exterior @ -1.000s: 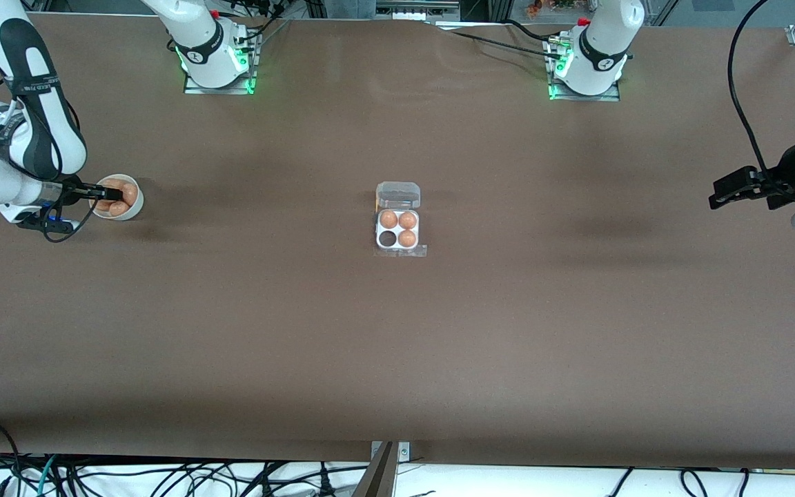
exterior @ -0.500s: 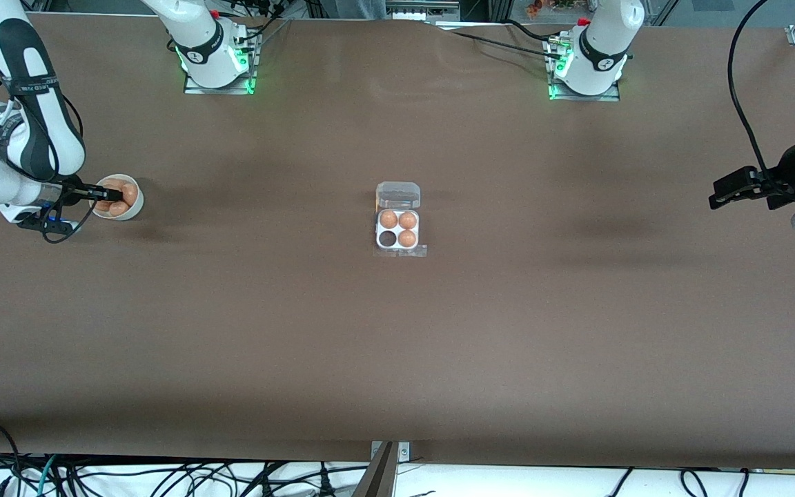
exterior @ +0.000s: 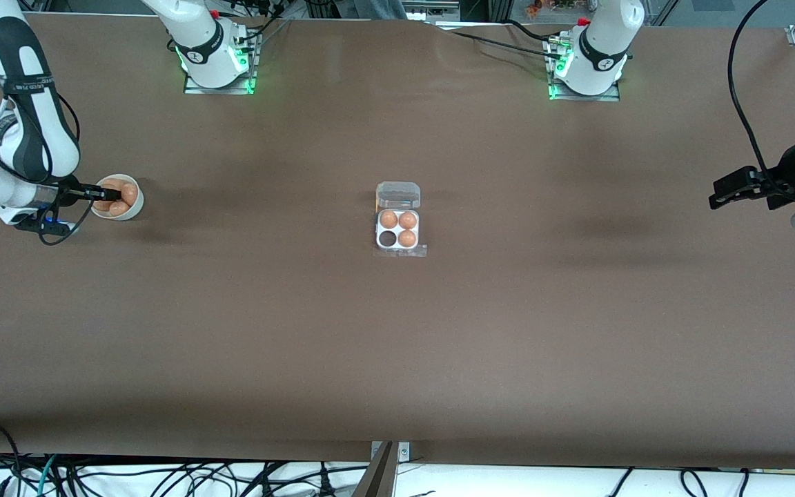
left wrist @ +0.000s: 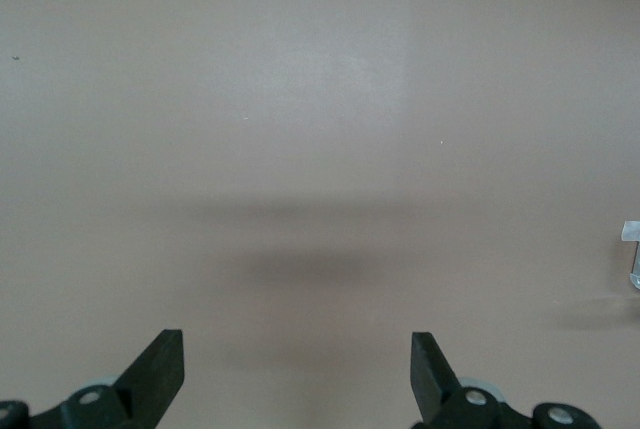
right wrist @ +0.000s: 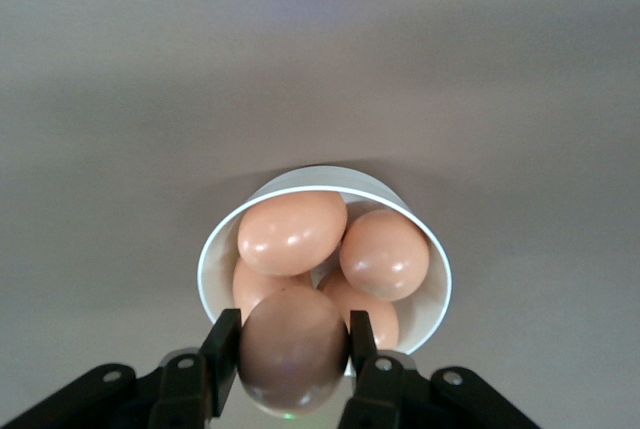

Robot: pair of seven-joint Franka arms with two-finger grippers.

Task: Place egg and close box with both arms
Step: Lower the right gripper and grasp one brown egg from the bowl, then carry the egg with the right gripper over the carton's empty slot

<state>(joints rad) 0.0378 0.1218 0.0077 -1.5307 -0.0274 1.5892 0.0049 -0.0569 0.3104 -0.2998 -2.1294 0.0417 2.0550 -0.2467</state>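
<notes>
Your table (exterior: 397, 345) holds the box (exterior: 398, 230) at its middle, lid open, three cells filled and one empty, so placing and closing both remain. Your left gripper (left wrist: 298, 364) waits with fingers apart over bare table at its own end. Your right gripper (right wrist: 292, 349) is clamped on an egg (right wrist: 292, 347) just above the white bowl (exterior: 131, 210) at its own end; judging by that, pickup looks nearly done.
</notes>
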